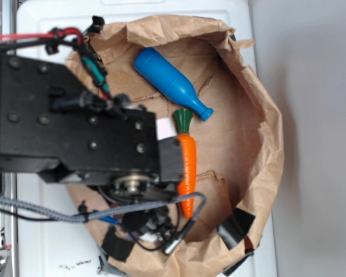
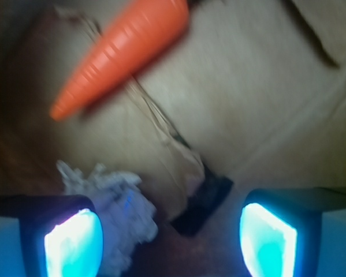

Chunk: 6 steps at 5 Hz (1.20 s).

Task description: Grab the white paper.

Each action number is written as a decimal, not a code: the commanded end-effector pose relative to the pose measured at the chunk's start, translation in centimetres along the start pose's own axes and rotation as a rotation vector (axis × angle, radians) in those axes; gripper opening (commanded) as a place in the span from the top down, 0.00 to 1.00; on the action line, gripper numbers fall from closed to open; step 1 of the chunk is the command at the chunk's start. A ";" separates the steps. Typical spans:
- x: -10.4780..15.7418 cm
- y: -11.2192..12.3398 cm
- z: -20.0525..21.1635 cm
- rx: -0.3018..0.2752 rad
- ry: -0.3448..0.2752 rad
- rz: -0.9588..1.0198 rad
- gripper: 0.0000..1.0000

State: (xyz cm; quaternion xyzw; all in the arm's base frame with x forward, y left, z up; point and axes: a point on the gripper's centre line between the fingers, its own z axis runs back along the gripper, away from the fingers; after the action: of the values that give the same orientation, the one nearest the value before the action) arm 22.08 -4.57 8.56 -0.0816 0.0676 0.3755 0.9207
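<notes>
- My claw stands wide open and holds nothing; in the wrist view its two glowing pads frame the bottom corners with a broad gap between them.
- The white paper lies just at my left-hand pad, a ragged crumpled wad on the bag floor, off centre in the gap and partly overlapped by that pad.
- To grab it well, I judge I should shift toward the wad so it sits midway between the pads, then drop straight down and close; closing from here risks pinching only a frayed edge.
- Between the pads lies a small dark piece at the end of a crease; I would keep it out of the bite.
- Farther off, the orange carrot lies slantwise, well apart from the wad.
- In the exterior view the blue bottle rests beyond the carrot, and the brown paper bag rings everything; its raised wall limits sideways travel, so upward is my clearest way out.
</notes>
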 end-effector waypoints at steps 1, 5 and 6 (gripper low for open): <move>-1.1 -0.4 0.1 -0.032 -0.077 0.033 0.00; 3.6 -1.8 2.4 -0.046 -0.086 0.141 0.00; 3.5 -2.1 1.4 -0.024 -0.060 0.120 0.00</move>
State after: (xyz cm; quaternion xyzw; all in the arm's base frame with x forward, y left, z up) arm 25.40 -3.46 8.03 -0.0634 0.0673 0.4359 0.8952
